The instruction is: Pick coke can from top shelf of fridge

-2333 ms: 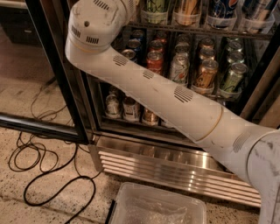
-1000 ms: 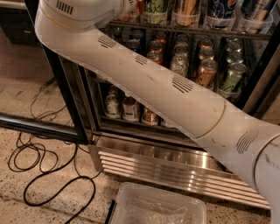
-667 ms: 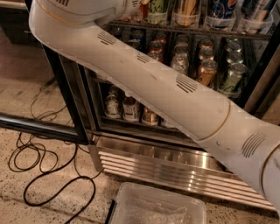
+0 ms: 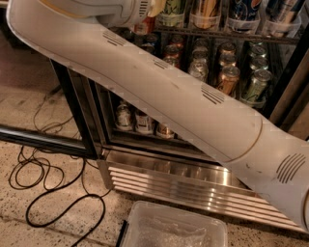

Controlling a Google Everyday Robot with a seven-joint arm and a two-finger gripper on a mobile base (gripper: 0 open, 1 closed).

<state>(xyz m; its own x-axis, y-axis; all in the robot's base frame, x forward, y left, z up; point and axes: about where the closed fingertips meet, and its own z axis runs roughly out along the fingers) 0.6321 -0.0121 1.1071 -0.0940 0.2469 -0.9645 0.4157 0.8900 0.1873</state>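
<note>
My white arm (image 4: 159,91) runs from the lower right up to the top left, and its wrist (image 4: 137,8) bends toward the top shelf (image 4: 227,36) of the fridge (image 4: 193,181). The gripper lies past the wrist at the picture's top edge and does not show. A sliver of a red can (image 4: 145,26), probably the coke can, shows just below the wrist at the shelf's left end. A green can (image 4: 172,10), a gold-brown can (image 4: 205,11) and a blue Pepsi can (image 4: 242,12) stand to its right.
Lower racks hold several cans (image 4: 227,77) and small cans (image 4: 137,119). The open black door frame (image 4: 72,101) stands at the left. Black cables (image 4: 53,193) loop on the speckled floor. A clear plastic bin (image 4: 174,226) sits before the ribbed steel base.
The arm has swung left. Its round wrist joint, seen earlier at the top edge left of the racks, has moved farther left.
</note>
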